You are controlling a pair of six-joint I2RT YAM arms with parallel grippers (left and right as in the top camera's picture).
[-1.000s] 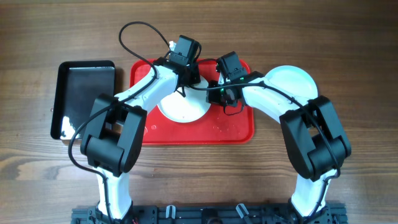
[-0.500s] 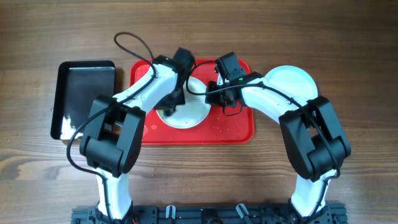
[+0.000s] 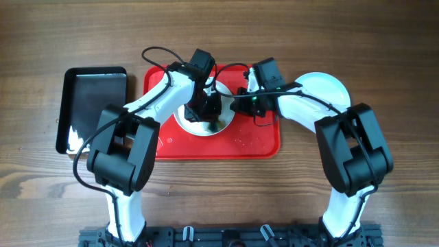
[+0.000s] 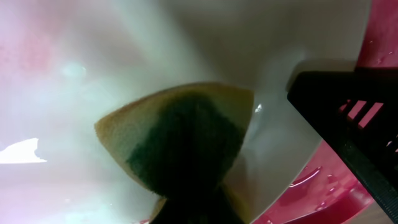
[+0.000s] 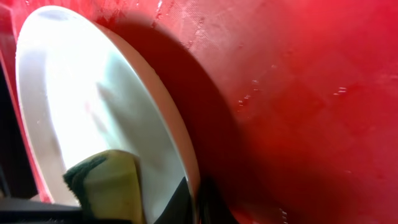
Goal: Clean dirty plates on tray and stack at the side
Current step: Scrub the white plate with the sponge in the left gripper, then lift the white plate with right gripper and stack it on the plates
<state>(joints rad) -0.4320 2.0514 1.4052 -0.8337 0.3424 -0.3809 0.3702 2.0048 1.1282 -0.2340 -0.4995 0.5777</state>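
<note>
A white plate (image 3: pixel 186 125) lies on the red tray (image 3: pixel 264 140). My left gripper (image 3: pixel 207 113) is shut on a yellow sponge with a dark green face (image 4: pixel 180 140) and presses it onto the plate's inside (image 4: pixel 74 93). My right gripper (image 3: pixel 241 96) is shut on the plate's right rim (image 5: pixel 186 155), one dark finger on each side of it. The sponge also shows in the right wrist view (image 5: pixel 106 180). The sponge is at the plate's front right, not over its centre. Another pale plate (image 3: pixel 322 86) lies on the table right of the tray, partly under my right arm.
A smaller black tray (image 3: pixel 92 106) stands left of the red tray. Water drops glisten on the red tray's floor (image 5: pixel 298 93). Cables loop above both wrists at the tray's far edge. Bare wooden table lies in front of the tray.
My left gripper has swept the sponge across the plate, from its far edge to the left and then to its front right. My right gripper has only turned slightly, still on the rim.
</note>
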